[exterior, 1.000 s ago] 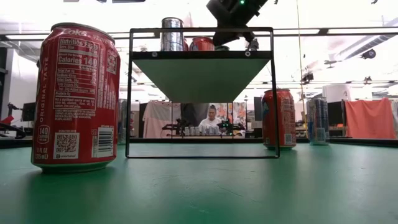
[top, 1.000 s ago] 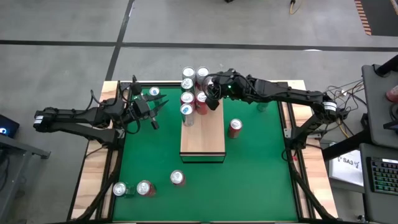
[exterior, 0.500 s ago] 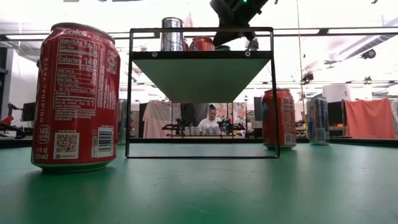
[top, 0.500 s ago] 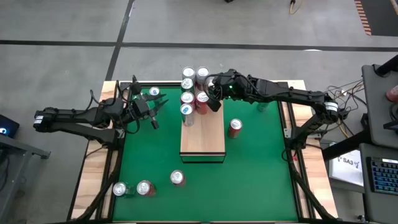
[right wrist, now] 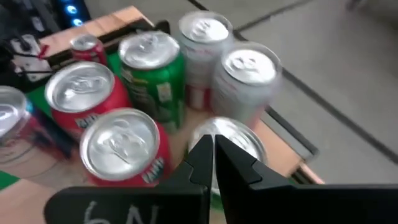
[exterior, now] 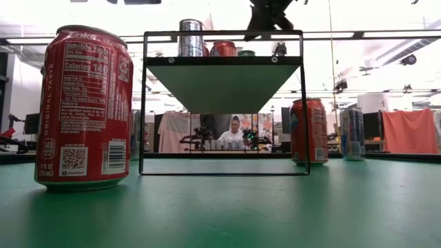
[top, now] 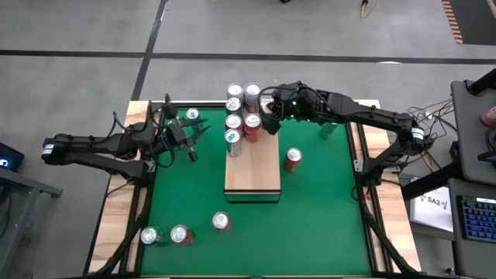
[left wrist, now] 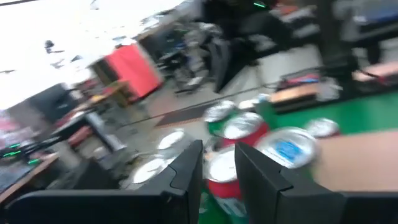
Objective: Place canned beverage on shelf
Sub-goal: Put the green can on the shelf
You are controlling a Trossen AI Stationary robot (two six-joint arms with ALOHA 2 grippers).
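High view: the shelf stands mid-bench with cans clustered on its far end. Right end effector hovers just beside that cluster, fingers pressed together, empty. Left end effector waits well left of the shelf, slightly parted, holding nothing.

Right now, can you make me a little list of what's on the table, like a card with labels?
Shelf: wooden board on a dark frame, mid-table.
Cans on shelf: a cluster at its far end.
Cans on green mat: one red right of the shelf, three at the near left.
Right tool: shut, empty, beside the cluster.
Left tool: left of the shelf, holding nothing visible.
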